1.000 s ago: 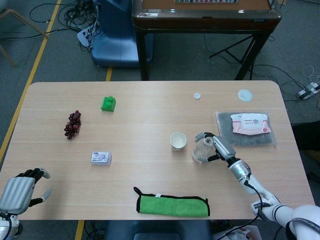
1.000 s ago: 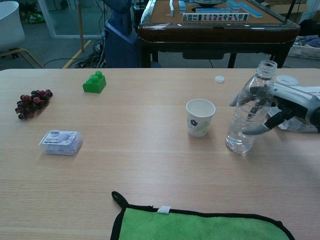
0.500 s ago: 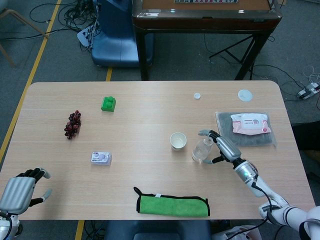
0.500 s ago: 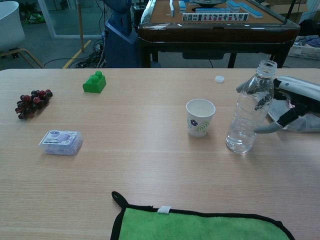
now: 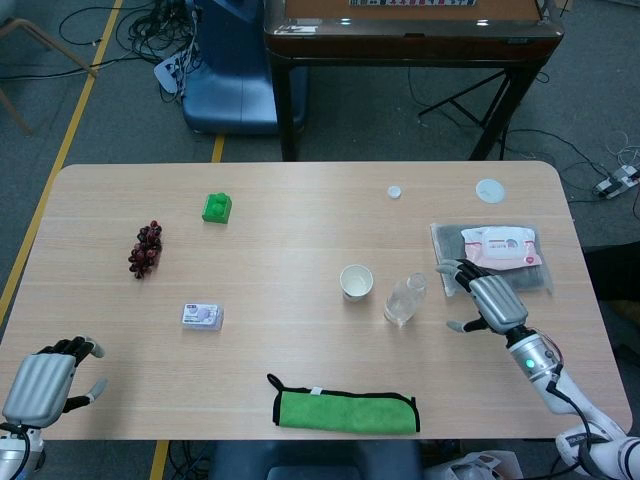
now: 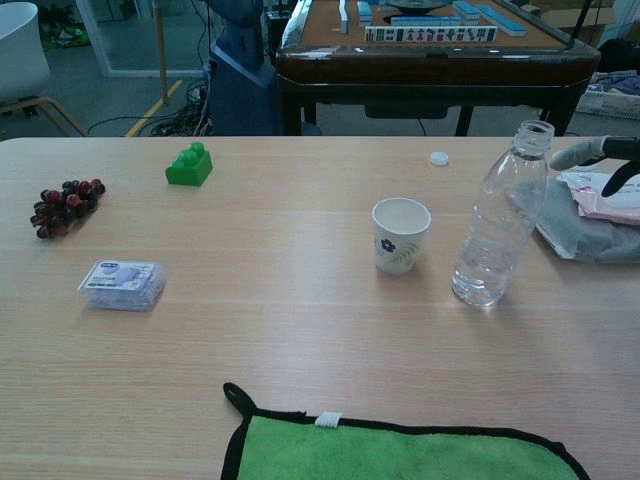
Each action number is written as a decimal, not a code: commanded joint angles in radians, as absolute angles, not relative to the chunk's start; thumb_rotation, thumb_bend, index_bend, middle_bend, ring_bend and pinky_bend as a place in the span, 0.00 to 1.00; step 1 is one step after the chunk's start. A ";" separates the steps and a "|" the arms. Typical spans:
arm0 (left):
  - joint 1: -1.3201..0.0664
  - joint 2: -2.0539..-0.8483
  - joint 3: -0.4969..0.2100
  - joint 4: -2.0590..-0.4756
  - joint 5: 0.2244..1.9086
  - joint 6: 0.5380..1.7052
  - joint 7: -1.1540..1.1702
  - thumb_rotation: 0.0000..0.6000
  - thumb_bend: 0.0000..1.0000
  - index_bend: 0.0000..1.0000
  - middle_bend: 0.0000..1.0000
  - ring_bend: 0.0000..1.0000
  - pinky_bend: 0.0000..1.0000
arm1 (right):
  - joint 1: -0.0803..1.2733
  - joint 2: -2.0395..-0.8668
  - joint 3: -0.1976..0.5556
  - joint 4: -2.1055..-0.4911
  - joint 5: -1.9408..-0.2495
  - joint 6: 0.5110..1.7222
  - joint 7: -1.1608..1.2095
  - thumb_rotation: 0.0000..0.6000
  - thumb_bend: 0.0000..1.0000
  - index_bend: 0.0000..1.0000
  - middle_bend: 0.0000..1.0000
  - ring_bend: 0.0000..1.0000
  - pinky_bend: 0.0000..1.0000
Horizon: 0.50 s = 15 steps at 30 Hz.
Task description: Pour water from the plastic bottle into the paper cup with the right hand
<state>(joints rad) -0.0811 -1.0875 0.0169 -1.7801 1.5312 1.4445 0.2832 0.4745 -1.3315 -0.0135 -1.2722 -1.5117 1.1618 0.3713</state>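
The clear plastic bottle (image 5: 404, 298) (image 6: 498, 222) stands upright and uncapped on the table, just right of the white paper cup (image 5: 356, 281) (image 6: 400, 233) with a flower print. My right hand (image 5: 488, 299) (image 6: 600, 158) hovers to the right of the bottle, apart from it, fingers spread and holding nothing. In the chest view only its fingertips show at the right edge. My left hand (image 5: 45, 376) hangs at the table's near-left corner, fingers apart and empty.
A small white bottle cap (image 5: 394, 191) (image 6: 438, 158) lies at the back. A wet-wipes pack on a grey bag (image 5: 500, 252) sits behind my right hand. A green cloth (image 5: 345, 410) (image 6: 400, 450), grapes (image 5: 146, 249), a green block (image 5: 216, 207) and a small box (image 5: 202, 316) lie around.
My right hand let go of the bottle and drew back to the right, its fingers opening. The bottle stays upright in place. The left hand barely moved.
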 commanded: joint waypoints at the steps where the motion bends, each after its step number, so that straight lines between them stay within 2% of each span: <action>1: -0.081 -1.091 0.016 -1.776 1.534 1.448 0.280 1.00 0.21 0.45 0.38 0.38 0.52 | 0.413 -1.284 -0.027 -1.329 -1.505 1.229 0.275 1.00 0.00 0.19 0.16 0.10 0.29; 11: -0.086 -1.105 0.014 -1.749 1.545 1.450 0.263 1.00 0.21 0.45 0.36 0.37 0.52 | 0.250 -1.249 -0.050 -1.396 -1.556 1.476 0.149 1.00 0.00 0.17 0.20 0.10 0.29; 15: -0.088 -1.111 0.014 -1.743 1.552 1.452 0.261 1.00 0.21 0.45 0.36 0.37 0.52 | 0.202 -1.253 -0.057 -1.390 -1.575 1.539 0.131 1.00 0.00 0.17 0.20 0.10 0.29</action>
<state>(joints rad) -0.0873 -1.1100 0.0139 -1.7441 1.5507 1.4514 0.2613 0.2320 -1.2539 -0.0509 -1.3883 -1.5593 1.5077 0.1505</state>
